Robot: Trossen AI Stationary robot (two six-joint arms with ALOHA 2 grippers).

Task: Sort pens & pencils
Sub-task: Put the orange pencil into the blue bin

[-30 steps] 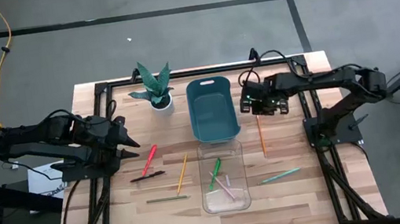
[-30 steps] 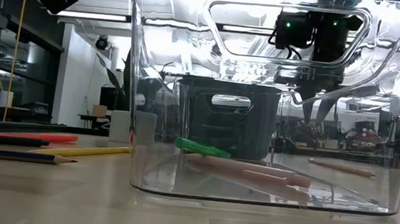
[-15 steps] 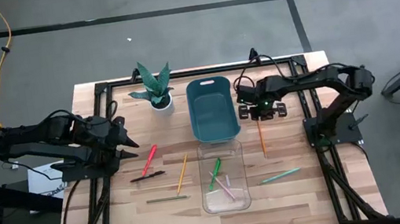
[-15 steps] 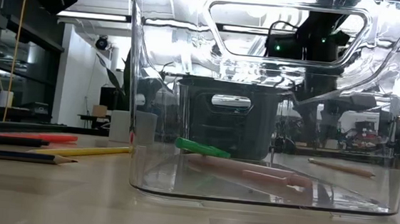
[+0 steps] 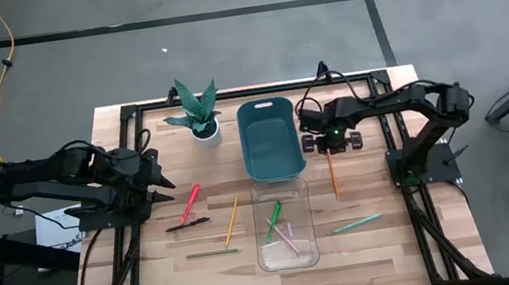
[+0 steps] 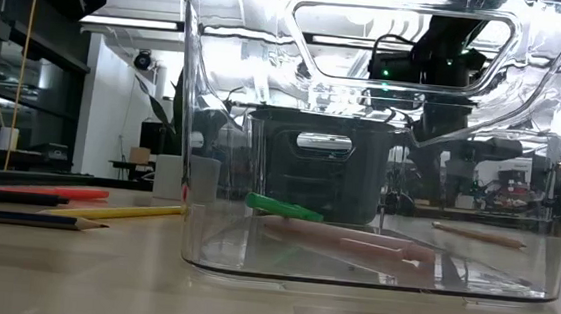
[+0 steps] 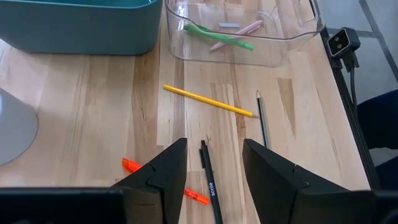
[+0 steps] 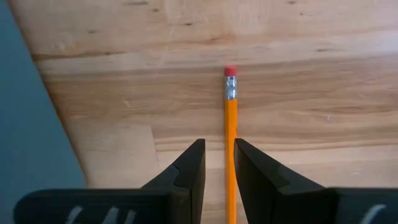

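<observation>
My right gripper hangs parted above an orange pencil; my left gripper waits, partly open.

Four slightly thicker bright pens; four thin straight pencils; two bins, teal tub, clear box.

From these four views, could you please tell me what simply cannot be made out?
- Right claw: the right wrist view shows the orange pencil between its fingers, but not whether they touch it.
- Teal bin: its contents are hidden by its own wall in the low view and cut off in the left wrist view.
- Red pen: partly hidden behind the left claw in the left wrist view.
</observation>
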